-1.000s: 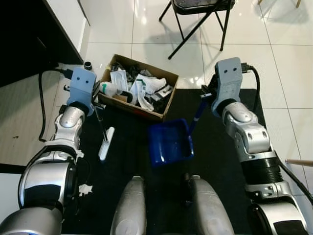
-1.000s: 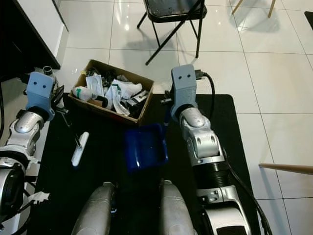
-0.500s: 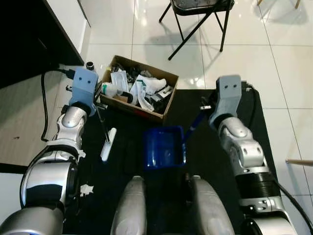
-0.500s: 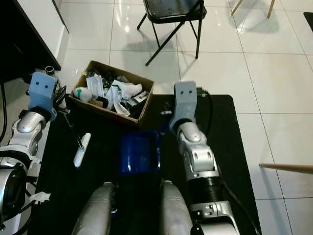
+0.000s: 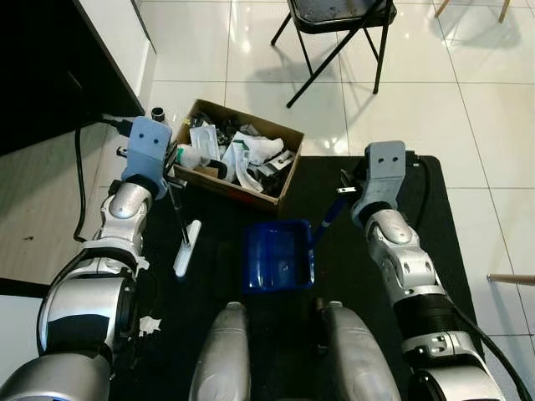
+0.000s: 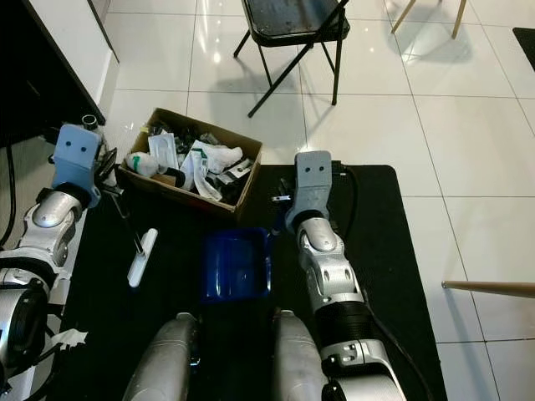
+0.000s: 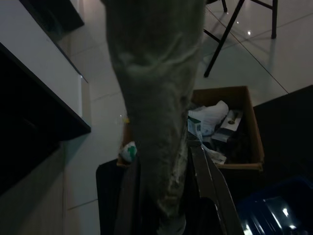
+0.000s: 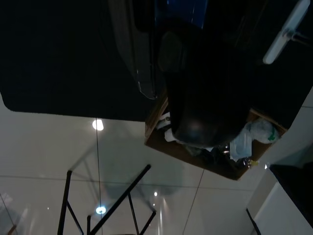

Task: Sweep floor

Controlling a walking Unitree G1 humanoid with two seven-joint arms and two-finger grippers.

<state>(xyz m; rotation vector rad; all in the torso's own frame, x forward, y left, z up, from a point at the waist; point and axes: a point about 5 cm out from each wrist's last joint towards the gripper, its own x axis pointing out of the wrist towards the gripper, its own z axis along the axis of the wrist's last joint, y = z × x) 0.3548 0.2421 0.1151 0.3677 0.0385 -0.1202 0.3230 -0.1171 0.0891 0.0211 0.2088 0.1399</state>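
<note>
A blue dustpan (image 5: 278, 257) lies on the black mat (image 5: 447, 217) just ahead of my knees. Its blue handle (image 5: 326, 215) slants up to my right gripper (image 5: 343, 190), which is shut on it. A small brush with a white head (image 5: 185, 248) rests on the mat to the left, its thin dark rod rising to my left gripper (image 5: 170, 185), shut on the rod beside the box. In the left wrist view the blurred handle crosses the picture, with the dustpan (image 7: 274, 210) at one corner.
An open cardboard box (image 5: 234, 185) full of rubbish stands at the mat's far edge. A folding chair (image 5: 334, 33) stands on the white tiles beyond. A dark cabinet (image 5: 50, 75) runs along the left. A wooden stick (image 5: 512, 278) pokes in at the right; a white paper scrap (image 6: 71, 337) lies near my left elbow.
My right arm drew in toward the middle, bringing the dustpan left and nearer to my knees, squarer to me. The left arm and brush have barely moved.
</note>
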